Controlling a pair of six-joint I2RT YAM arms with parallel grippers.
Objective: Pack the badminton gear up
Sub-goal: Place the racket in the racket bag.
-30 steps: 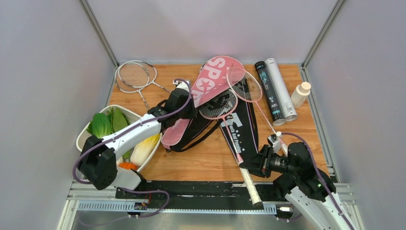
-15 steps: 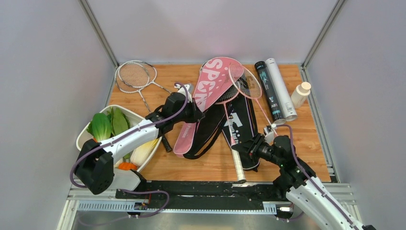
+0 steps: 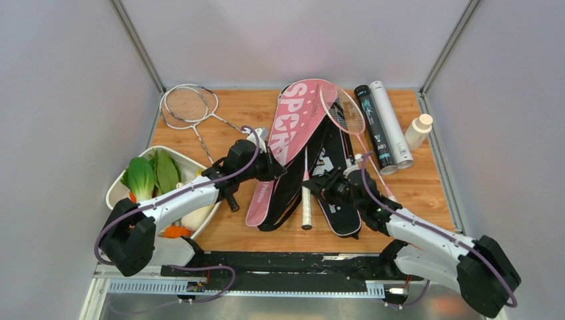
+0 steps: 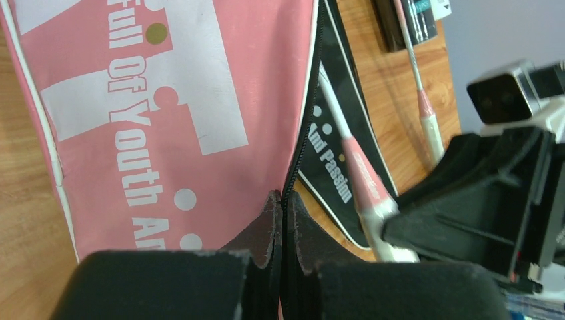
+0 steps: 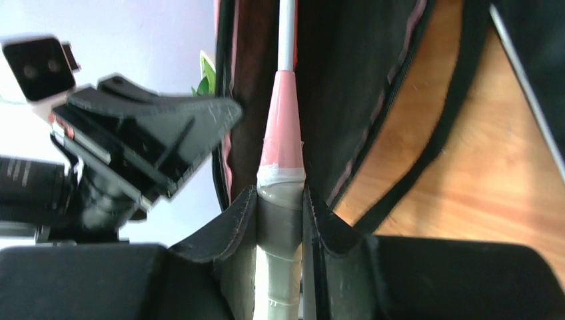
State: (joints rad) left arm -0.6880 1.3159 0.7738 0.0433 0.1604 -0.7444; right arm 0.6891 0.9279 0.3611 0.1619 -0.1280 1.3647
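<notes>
A pink "SPORT" racket bag (image 3: 293, 123) lies open at mid-table. My left gripper (image 3: 272, 168) is shut on its zipper edge (image 4: 283, 200), holding the flap up. My right gripper (image 3: 321, 189) is shut on the white grip of a pink racket (image 5: 282, 133). The racket's shaft (image 3: 305, 163) runs into the bag and its head is hidden inside. A second pink racket (image 3: 343, 110) rests on the black bag (image 3: 340, 207). Two silver rackets (image 3: 186, 103) lie at the back left. A black tube (image 3: 373, 127) and a white tube (image 3: 393, 123) lie at the back right.
A white tray (image 3: 114, 190) of vegetables stands at the near left, under my left arm. A small white bottle with a tan cap (image 3: 418, 131) stands by the right wall. Black bag straps (image 3: 283, 213) trail over the wood near the front.
My right gripper has carried the pink racket left and away from me, and its head has slid out of sight into the pink bag. My left gripper has shifted slightly right with the bag's edge.
</notes>
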